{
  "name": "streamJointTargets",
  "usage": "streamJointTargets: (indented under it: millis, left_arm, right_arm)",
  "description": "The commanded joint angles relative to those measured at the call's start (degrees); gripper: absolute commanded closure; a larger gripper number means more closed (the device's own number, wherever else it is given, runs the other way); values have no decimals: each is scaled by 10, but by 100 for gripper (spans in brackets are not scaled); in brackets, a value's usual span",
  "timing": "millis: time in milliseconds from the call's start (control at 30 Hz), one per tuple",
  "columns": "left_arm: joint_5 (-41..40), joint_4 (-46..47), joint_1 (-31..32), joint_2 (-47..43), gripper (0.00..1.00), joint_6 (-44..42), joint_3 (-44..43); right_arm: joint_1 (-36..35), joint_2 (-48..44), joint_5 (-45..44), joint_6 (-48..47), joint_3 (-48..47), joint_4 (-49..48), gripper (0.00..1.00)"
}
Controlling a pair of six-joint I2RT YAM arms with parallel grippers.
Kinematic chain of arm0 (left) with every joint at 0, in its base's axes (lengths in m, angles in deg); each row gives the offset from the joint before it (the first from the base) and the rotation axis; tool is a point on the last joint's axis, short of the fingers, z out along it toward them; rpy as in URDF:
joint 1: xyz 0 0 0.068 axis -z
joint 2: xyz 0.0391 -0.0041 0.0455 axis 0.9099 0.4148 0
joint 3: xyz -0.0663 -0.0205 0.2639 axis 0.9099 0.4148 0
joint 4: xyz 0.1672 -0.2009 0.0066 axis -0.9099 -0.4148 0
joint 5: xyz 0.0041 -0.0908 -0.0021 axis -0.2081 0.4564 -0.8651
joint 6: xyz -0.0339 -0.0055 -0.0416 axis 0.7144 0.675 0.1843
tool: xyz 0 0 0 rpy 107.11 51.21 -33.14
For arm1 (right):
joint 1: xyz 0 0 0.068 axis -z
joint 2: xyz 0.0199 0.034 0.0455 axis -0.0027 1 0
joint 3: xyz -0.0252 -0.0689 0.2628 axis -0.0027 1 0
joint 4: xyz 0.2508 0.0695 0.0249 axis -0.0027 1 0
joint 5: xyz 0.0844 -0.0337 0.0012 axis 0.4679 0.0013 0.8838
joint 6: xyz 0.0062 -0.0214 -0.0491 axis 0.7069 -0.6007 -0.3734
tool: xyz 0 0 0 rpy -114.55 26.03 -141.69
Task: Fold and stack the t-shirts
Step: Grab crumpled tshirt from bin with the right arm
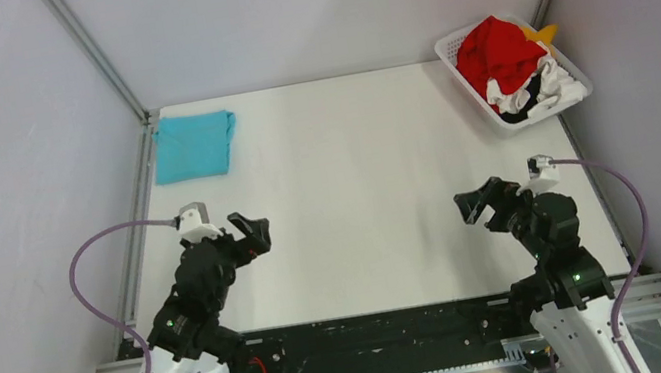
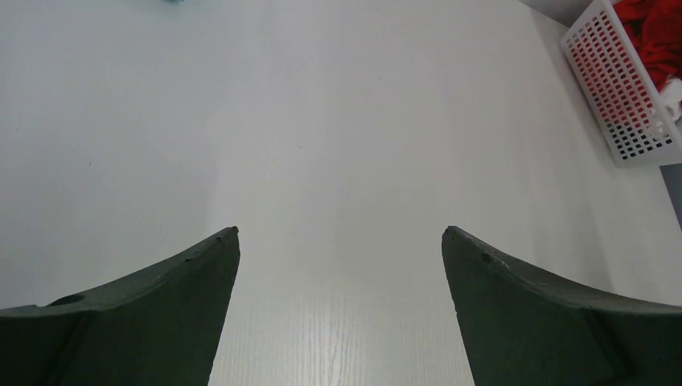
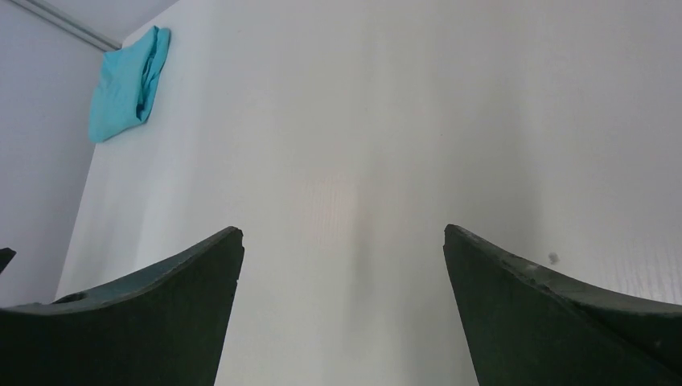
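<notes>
A folded turquoise-blue t-shirt (image 1: 193,146) lies at the table's far left corner; it also shows in the right wrist view (image 3: 129,84). A red t-shirt (image 1: 499,55) is heaped in the white lattice basket (image 1: 459,45) at the far right, with an orange-yellow one (image 1: 540,35), a white one (image 1: 561,85) and a black one (image 1: 517,116) beside it. My left gripper (image 1: 254,231) is open and empty over the near left of the table. My right gripper (image 1: 472,205) is open and empty over the near right.
The basket (image 2: 623,104) shows at the top right of the left wrist view, red cloth inside. Grey walls and metal frame posts close the table on three sides. The white tabletop (image 1: 358,192) lies between the grippers.
</notes>
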State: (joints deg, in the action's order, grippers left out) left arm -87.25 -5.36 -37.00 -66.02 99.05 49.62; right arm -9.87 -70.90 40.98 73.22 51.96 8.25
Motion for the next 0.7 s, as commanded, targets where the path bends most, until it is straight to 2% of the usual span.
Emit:
streamJointTargets:
  millis: [0,100,167,233,300,400,433,467,667]
  left_arm:
    - [-1,22,2,-1,0,11,0]
    - [-19,34,2,10,0,13,-7]
    - [-22,36,2,26,0,6,-23]
    - [-29,41,2,45,0,3,-35]
    - [-41,52,2,62,0,3,-36]
    - [-50,59,3,81,0,1,-35]
    - [-51,60,3,82,0,1,-33]
    - [-54,63,2,83,0,1,-32]
    - [-71,66,2,68,0,-6,-17]
  right_arm:
    - [0,21,-1,28,-19,-53,0]
    - [-1,64,-12,31,-48,-99,1]
    - [-1,117,-27,23,-83,-138,1]
    - [-1,195,-79,13,-144,-147,0]
    - [3,286,-135,-12,-213,-150,1]
    - [23,456,-193,-40,-372,-84,1]
    - [30,487,-206,-60,-427,-73,1]
    - [44,542,-206,-70,-451,-66,1]
    - [93,734,-190,-161,-598,-104,1]
